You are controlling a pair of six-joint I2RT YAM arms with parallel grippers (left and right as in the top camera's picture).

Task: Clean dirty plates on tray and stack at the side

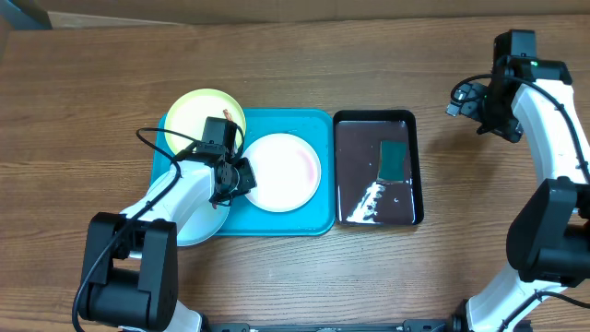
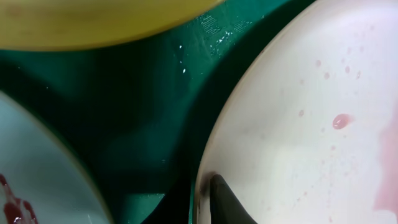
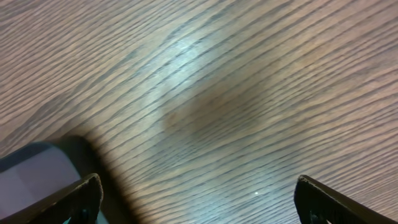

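The white plate (image 1: 286, 175) lies on the turquoise tray (image 1: 313, 124). In the left wrist view the white plate (image 2: 298, 143) has pink smears and specks. My left gripper (image 1: 241, 175) is at its left rim, with one finger (image 2: 214, 190) on top of the rim and the other hidden. The yellow-green plate (image 1: 198, 115) sits over the tray's far left corner and also shows in the left wrist view (image 2: 93, 25). The pale blue plate (image 1: 195, 231), with red specks (image 2: 12, 205), lies at the tray's near left, partly under my arm. My right gripper (image 1: 464, 97) (image 3: 199, 193) is open over bare table.
A glossy black pan (image 1: 373, 114) stands right of the tray, holding water and a teal rectangular piece (image 1: 395, 159). Its corner shows in the right wrist view (image 3: 37, 168). Wooden table surrounds everything.
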